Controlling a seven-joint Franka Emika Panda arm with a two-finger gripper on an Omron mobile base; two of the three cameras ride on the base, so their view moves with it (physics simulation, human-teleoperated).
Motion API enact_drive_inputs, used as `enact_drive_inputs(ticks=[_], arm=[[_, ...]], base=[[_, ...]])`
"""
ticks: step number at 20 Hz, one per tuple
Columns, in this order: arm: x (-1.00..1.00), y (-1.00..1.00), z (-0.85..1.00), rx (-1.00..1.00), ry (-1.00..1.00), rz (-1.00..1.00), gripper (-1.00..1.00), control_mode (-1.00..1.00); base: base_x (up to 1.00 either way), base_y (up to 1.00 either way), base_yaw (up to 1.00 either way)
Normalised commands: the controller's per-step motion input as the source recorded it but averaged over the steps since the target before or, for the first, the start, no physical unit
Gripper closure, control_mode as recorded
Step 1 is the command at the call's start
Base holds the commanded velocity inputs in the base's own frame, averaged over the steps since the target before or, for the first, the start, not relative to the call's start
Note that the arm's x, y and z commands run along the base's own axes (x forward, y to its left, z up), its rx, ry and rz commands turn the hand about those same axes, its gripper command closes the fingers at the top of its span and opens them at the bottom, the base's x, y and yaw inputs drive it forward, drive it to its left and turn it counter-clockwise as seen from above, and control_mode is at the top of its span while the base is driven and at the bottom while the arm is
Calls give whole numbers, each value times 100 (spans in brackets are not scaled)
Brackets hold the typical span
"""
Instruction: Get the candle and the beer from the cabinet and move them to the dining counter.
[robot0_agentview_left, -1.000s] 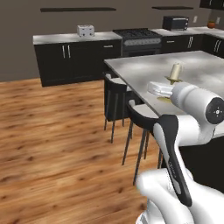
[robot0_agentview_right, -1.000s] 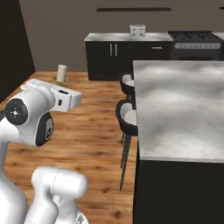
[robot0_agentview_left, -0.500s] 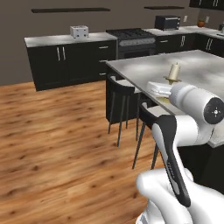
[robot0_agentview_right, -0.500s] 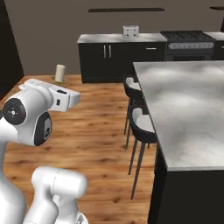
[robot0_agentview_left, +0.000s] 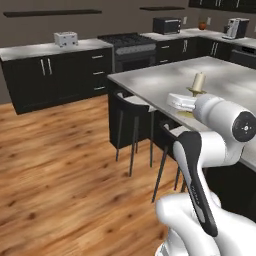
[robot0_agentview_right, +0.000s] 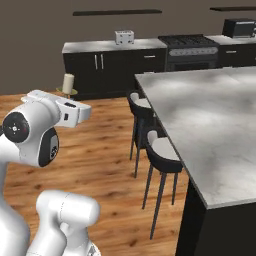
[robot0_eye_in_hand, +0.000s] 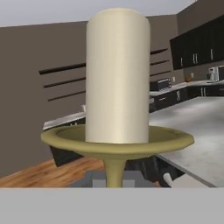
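My gripper (robot0_eye_in_hand: 114, 178) is shut on the brass stem of the candle (robot0_eye_in_hand: 117, 74), a short cream stub upright on a round yellowish holder. From the left base view the candle (robot0_agentview_left: 199, 82) rises just beyond my hand, over the near part of the dining counter (robot0_agentview_left: 160, 79). From the right base view the candle (robot0_agentview_right: 68, 82) stands above the hand, well left of the marble dining counter (robot0_agentview_right: 215, 120) and over the wood floor. The beer is out of view. Black upper wall cabinets (robot0_eye_in_hand: 197, 47) hang far right; I cannot tell whether the cabinet is among them.
Dark bar stools (robot0_agentview_left: 134, 109) (robot0_agentview_right: 161, 152) line the island's near side. Along the back wall run low black cabinets with a toaster (robot0_agentview_left: 65, 37), a stove (robot0_agentview_left: 129, 41) and a microwave (robot0_agentview_left: 166, 24). Open wood floor (robot0_agentview_left: 60, 165) lies to the left.
The whole picture has shifted in both base views, so the cameras have moved: the island and its stools look nearer. The candle stays held above the hand.
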Motion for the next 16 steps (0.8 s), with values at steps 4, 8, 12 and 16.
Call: enact_drive_inputs(ticks=[4, 8, 12, 16], arm=[[0, 0, 0, 0, 0, 0, 100, 100], [0, 0, 0, 0, 0, 0, 100, 100], [0, 0, 0, 0, 0, 0, 100, 100], [0, 0, 0, 0, 0, 0, 100, 100]], base=[[47, 53, -34], [46, 50, -37], [45, 50, -38], [44, 51, -38]])
